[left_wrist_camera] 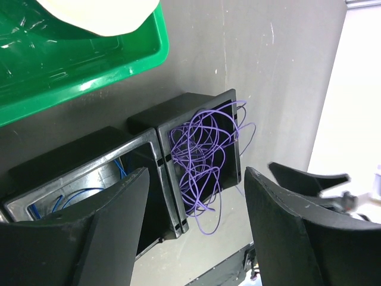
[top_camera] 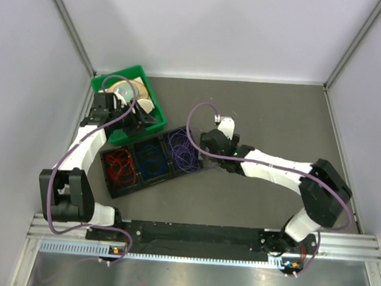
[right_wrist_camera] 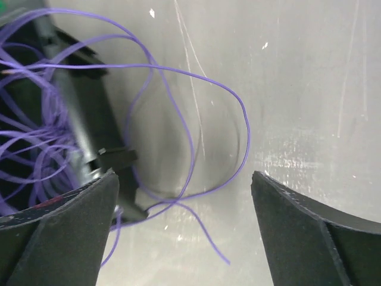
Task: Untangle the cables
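A black three-compartment tray [top_camera: 163,175] holds red cables [top_camera: 119,166], blue cables [top_camera: 151,161] and purple cables [top_camera: 182,150], one colour per compartment. My right gripper [top_camera: 205,143] is open at the tray's right end. In the right wrist view its jaws [right_wrist_camera: 184,179] are spread over purple cable loops [right_wrist_camera: 191,143] that spill from the compartment onto the table, touching nothing. My left gripper [top_camera: 140,118] is open and empty above the tray's far edge. In the left wrist view [left_wrist_camera: 196,179] it looks down on the purple coil [left_wrist_camera: 202,155] and a bit of blue cable [left_wrist_camera: 65,196].
A green bin [top_camera: 100,83] with a tape roll [top_camera: 130,91] stands at the back left, close to the tray; it also shows in the left wrist view [left_wrist_camera: 71,65]. Grey walls enclose the table on three sides. The rail with the arm bases runs along the near edge.
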Action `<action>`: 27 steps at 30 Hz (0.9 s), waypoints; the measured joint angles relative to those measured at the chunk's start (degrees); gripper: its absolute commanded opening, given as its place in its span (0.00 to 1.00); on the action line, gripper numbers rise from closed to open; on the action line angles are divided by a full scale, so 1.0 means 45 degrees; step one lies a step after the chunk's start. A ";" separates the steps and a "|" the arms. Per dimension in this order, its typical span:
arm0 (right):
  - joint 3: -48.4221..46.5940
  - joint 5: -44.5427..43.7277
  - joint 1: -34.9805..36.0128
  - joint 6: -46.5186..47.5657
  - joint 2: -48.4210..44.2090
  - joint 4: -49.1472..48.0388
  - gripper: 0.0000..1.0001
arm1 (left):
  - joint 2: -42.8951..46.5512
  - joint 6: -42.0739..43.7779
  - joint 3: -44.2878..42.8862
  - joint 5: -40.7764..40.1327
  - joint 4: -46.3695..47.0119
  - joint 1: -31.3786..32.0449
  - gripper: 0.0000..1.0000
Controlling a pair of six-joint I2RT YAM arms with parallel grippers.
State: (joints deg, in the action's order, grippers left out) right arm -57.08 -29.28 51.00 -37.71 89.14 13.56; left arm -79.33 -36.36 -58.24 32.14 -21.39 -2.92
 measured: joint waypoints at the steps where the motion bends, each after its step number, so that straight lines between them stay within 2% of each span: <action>1: -0.0112 -0.0034 -0.0034 0.0029 0.0330 0.0029 0.98 | -0.0078 -0.0034 -0.0044 0.0010 0.0005 0.0000 0.70; 13: -0.0947 0.1530 -0.1875 0.1209 0.3075 -0.0369 0.99 | -0.0325 0.0083 -0.0661 -0.0015 -0.0034 0.0000 0.70; 16: -0.1345 0.1671 -0.1860 0.1564 0.3410 -0.0457 0.90 | -0.0325 0.0117 -0.0661 -0.0058 -0.0068 0.0000 0.70; 17: -0.1467 0.1690 -0.1860 0.1603 0.3497 -0.0466 0.81 | -0.0325 0.0121 -0.0661 -0.0058 -0.0068 0.0000 0.70; 20: -0.1812 0.1734 -0.1860 0.1681 0.3725 -0.0597 0.63 | -0.0325 0.0126 -0.0661 -0.0053 -0.0068 0.0000 0.70; 24: -0.1914 0.1778 -0.1860 0.1671 0.3735 -0.0763 0.61 | -0.0325 0.0126 -0.0661 -0.0053 -0.0073 0.0000 0.70; 27: -0.1914 0.1797 -0.1865 0.1681 0.3735 -0.0947 0.53 | -0.0325 0.0126 -0.0661 -0.0053 -0.0073 0.0000 0.70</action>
State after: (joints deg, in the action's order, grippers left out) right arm -65.69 -21.19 42.61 -30.15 105.95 9.30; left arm -80.79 -35.79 -61.21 31.90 -21.71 -2.92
